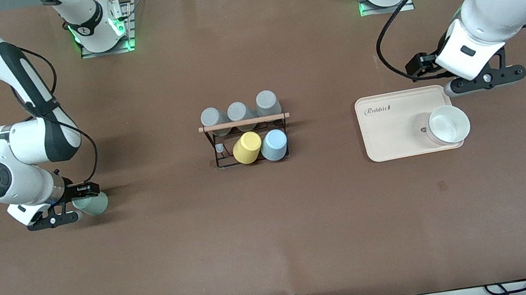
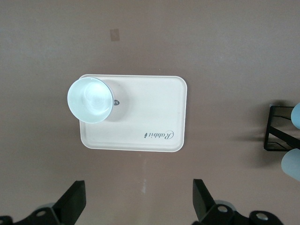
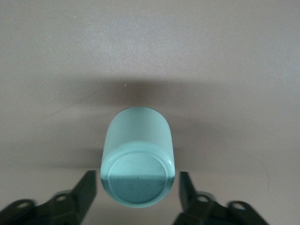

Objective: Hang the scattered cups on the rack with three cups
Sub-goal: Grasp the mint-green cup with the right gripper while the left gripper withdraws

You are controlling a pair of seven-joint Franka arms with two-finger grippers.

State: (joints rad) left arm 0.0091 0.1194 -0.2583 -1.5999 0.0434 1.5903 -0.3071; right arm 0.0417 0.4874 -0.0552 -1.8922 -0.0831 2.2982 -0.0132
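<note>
The pale mint green cup (image 1: 93,204) stands upside down on the table toward the right arm's end. My right gripper (image 1: 74,211) is open, with one finger on each side of the cup's base (image 3: 137,180) and a small gap at each side. The light blue cup (image 1: 274,144) hangs on the black wire rack (image 1: 243,123) beside a yellow cup (image 1: 247,148), below three grey cups (image 1: 238,112). My left gripper (image 1: 486,78) is open and empty beside the cream tray, over bare table (image 2: 139,187).
A cream tray (image 1: 392,130) holds a white cup (image 1: 448,124) toward the left arm's end; both show in the left wrist view, tray (image 2: 150,136) and cup (image 2: 90,99). The rack's edge (image 2: 276,136) shows there too.
</note>
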